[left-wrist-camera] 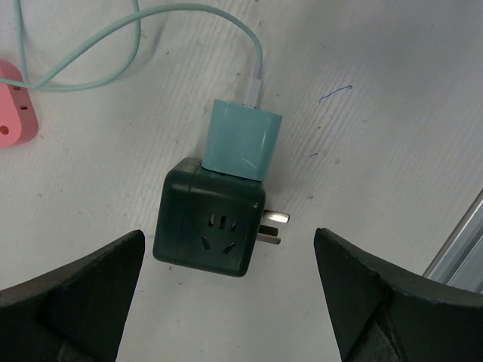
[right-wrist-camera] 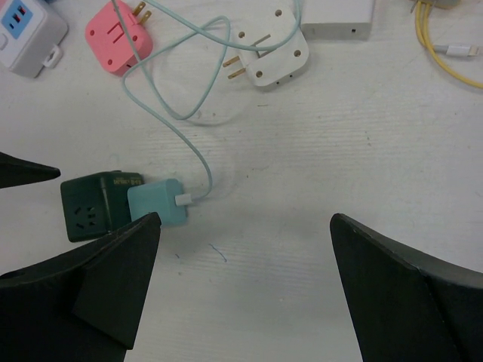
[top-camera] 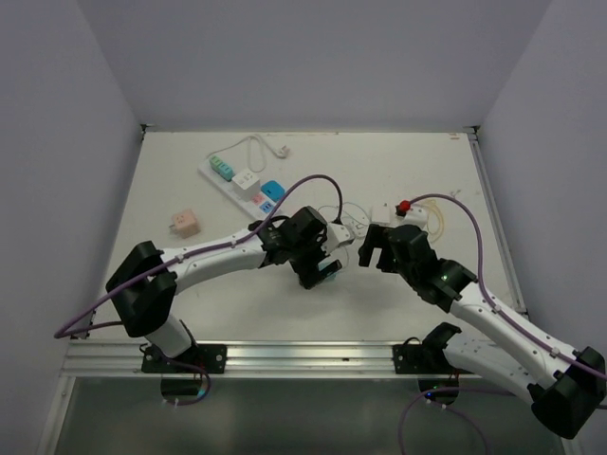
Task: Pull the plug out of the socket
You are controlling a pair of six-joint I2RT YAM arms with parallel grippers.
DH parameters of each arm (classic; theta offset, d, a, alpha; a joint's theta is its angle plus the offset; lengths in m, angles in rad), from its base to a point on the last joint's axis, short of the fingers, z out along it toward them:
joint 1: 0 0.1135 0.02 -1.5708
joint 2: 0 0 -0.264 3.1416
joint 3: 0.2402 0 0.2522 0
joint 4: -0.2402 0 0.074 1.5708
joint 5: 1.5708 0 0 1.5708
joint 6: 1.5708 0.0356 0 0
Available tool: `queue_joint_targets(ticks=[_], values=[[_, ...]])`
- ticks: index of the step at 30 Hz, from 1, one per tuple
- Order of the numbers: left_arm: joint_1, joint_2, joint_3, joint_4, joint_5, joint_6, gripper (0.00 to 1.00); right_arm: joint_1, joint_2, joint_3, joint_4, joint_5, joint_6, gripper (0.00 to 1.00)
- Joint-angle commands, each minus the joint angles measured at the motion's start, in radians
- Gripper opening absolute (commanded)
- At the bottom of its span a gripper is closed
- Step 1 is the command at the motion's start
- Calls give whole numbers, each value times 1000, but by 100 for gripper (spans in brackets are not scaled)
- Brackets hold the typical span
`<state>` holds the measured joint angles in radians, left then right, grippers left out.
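Jaws on two grippers, the left gripper and the right gripper, gape empty. One long white rectangular power strip, faced pink, teal and blue, lies far-left on the counter, apart from both.

Bare worktop is lying open on both sides of the dark green cube adapter, inside the left gripper with its jaws spread wide. The teal charger and its looping cable are crowding the cube's far side, its prongs are jutting right, and the right gripper is hovering near, narrowing that approach
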<state>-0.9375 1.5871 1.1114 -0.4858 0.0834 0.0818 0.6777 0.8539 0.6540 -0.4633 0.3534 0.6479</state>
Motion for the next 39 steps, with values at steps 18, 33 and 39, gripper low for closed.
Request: queue_joint_targets(ticks=[18, 33, 39], values=[[35, 175, 108, -66, 76, 184, 75, -12, -21, -43, 26, 22, 36, 98], [52, 151, 96, -22, 124, 161, 54, -13, 31, -54, 69, -22, 42, 98], [54, 129, 67, 12, 145, 139, 25, -13, 46, -79, 109, -97, 68, 97]])
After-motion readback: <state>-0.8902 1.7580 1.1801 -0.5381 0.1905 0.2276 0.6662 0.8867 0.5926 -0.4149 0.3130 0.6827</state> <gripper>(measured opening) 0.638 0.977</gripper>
